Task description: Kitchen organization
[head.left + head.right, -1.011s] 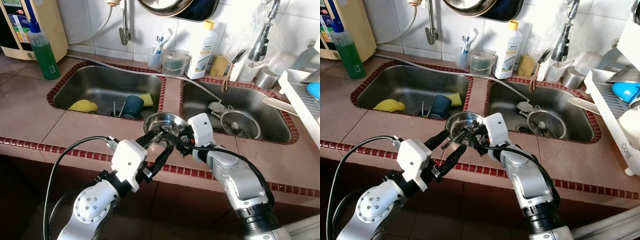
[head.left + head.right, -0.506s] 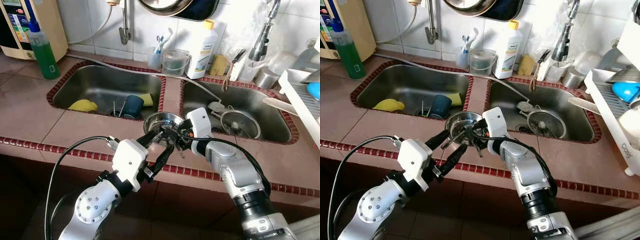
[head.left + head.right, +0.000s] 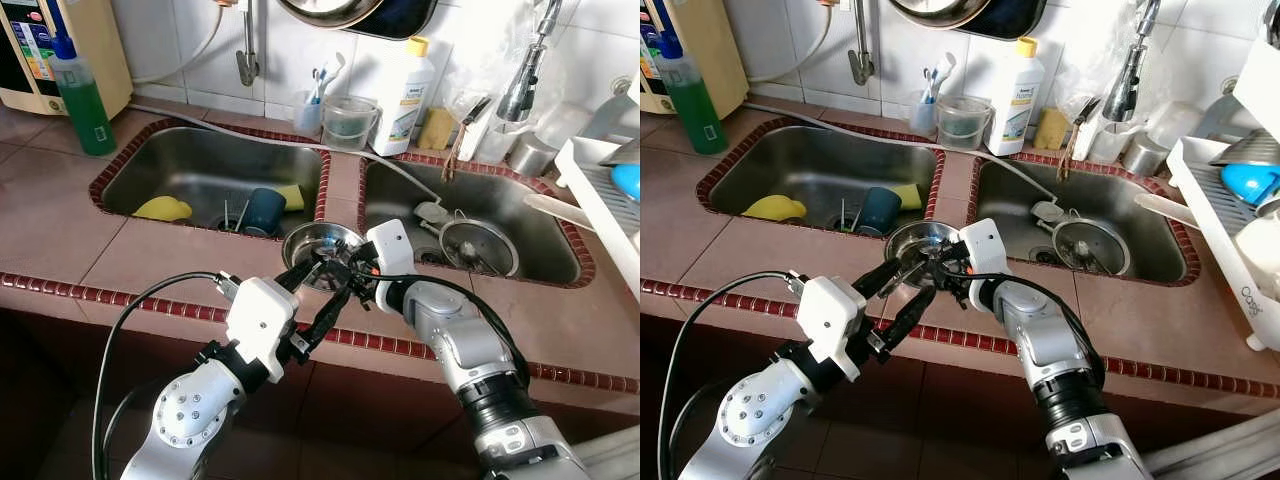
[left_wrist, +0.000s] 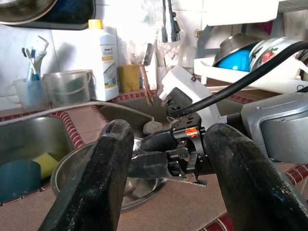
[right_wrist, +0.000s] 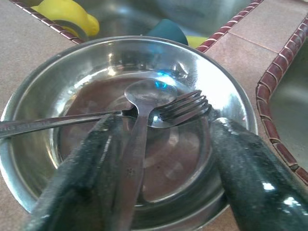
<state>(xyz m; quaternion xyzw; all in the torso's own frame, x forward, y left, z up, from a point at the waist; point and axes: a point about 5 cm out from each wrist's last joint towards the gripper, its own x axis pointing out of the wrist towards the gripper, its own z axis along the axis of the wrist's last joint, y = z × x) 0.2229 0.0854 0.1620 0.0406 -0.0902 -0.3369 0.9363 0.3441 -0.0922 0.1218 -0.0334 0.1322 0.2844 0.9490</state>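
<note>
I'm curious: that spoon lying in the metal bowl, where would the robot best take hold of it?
Probably by the handle. The spoon lies with its head low in the steel bowl, next to a fork, while its slim handle rises toward the near rim. The right hand already straddles that handle with open fingers, so closing across it from the counter's front edge looks easiest.

Both arms are silver metal with rounded joint housings. The left arm (image 3: 190, 415) carries a disc-shaped joint cover with a ring of small dark screw holes. Each wrist ends in a white, boxy plastic housing. A black cable (image 3: 130, 320) loops from the left wrist housing back along the arm; another black cable runs over the right arm (image 3: 470, 350). The right arm has a black ribbed collar low down. Gripper fingers are long, black, glossy. An orange marking sits on the right gripper (image 4: 185, 144) base.
</note>
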